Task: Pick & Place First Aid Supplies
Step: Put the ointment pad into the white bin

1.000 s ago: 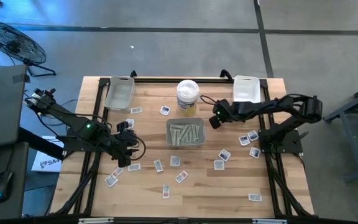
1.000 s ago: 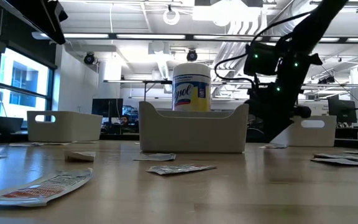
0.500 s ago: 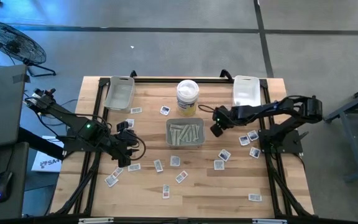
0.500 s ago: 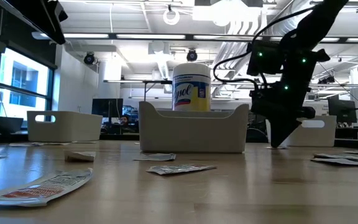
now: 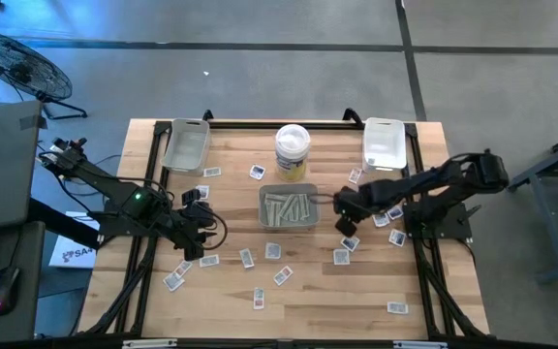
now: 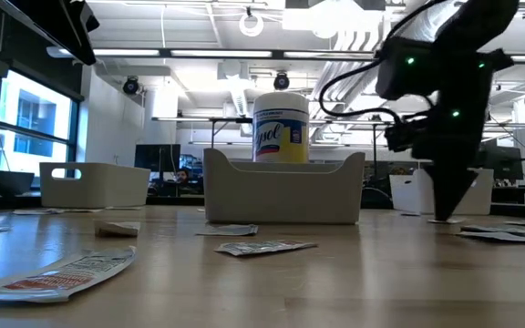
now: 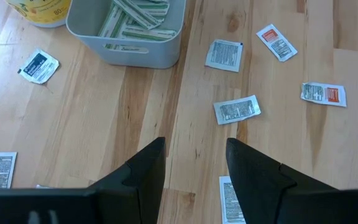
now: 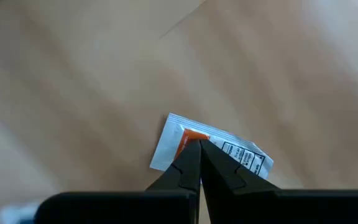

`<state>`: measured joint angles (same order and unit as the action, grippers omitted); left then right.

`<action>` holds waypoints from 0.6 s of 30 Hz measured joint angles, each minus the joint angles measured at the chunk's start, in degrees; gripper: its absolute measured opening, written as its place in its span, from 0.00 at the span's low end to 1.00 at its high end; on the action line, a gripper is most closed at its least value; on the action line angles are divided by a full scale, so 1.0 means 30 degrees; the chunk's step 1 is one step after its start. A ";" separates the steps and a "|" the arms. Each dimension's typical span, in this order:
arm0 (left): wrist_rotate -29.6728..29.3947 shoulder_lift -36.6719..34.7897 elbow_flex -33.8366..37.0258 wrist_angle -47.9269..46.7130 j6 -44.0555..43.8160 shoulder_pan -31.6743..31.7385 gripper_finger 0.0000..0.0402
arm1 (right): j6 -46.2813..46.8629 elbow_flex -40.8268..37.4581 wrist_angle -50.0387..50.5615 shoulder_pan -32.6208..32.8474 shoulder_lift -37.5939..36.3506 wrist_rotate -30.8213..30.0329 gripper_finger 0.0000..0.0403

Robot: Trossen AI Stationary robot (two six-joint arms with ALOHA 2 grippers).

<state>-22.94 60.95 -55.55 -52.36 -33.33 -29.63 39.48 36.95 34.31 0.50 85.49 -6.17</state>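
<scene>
Down at the table's near edge one packet [image 5: 397, 308] lies alone, with more packets [image 5: 260, 254] scattered across the middle of the wooden table [image 5: 308, 301]. The right gripper [image 5: 346, 227] is low over a white packet with an orange patch [image 8: 210, 149], fingers [image 8: 188, 163] pinched together with the tips right at it; can't tell if it's really clamped. The left gripper [image 7: 194, 155] hangs over the left side with a narrow gap between its fingers, nothing in it. Further back, a grey tray [image 5: 289, 188] holds long pale strips [image 5: 287, 208], then a white tub [image 5: 292, 151] and two trays [image 5: 186, 144] at the far corners.
</scene>
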 joint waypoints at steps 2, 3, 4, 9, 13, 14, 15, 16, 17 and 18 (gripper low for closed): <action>0.0000 0.0000 0.0000 0.0000 0.0001 -0.0003 0.41 | 0.0826 0.0371 0.0902 0.1048 0.0015 0.0030 0.00; 0.0000 0.0000 0.0000 0.0000 -0.0005 -0.0003 0.41 | 0.1303 0.0658 0.1665 0.1588 0.0059 -0.0195 0.00; 0.0000 0.0000 0.0000 0.0000 -0.0005 -0.0003 0.41 | 0.1793 0.0964 0.2377 0.2175 0.0122 -0.0497 0.00; 0.0000 0.0000 0.0000 0.0000 -0.0004 -0.0007 0.41 | 0.4296 0.2487 0.3876 0.4590 0.0087 -0.2329 0.00; 0.0000 0.0000 0.0000 0.0000 -0.0001 -0.0004 0.41 | 0.7018 0.2563 0.3966 0.5734 0.0117 -0.2641 0.04; 0.0000 0.0000 0.0000 0.0000 -0.0002 0.0000 0.41 | 0.7614 0.2488 0.3900 0.5920 0.0117 -0.2767 0.06; 0.0000 0.0000 0.0000 0.0000 0.0000 -0.0005 0.41 | 0.8200 0.2336 0.3839 0.6056 0.0117 -0.2888 0.07; 0.0000 0.0000 0.0000 0.0000 -0.0005 -0.0001 0.41 | 0.8661 0.2190 0.3895 0.6154 0.0117 -0.3142 0.09; 0.0000 0.0000 0.0000 0.0000 -0.0005 0.0000 0.41 | 0.8953 0.1999 0.3934 0.6208 0.0117 -0.3256 0.12; 0.0000 0.0000 0.0000 -0.0004 0.0002 -0.0007 0.41 | 0.9224 0.1784 0.3916 0.6213 0.0117 -0.3314 0.14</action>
<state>-22.94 60.95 -55.55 -52.37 -33.32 -29.65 67.15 42.30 46.06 19.14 85.84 -16.11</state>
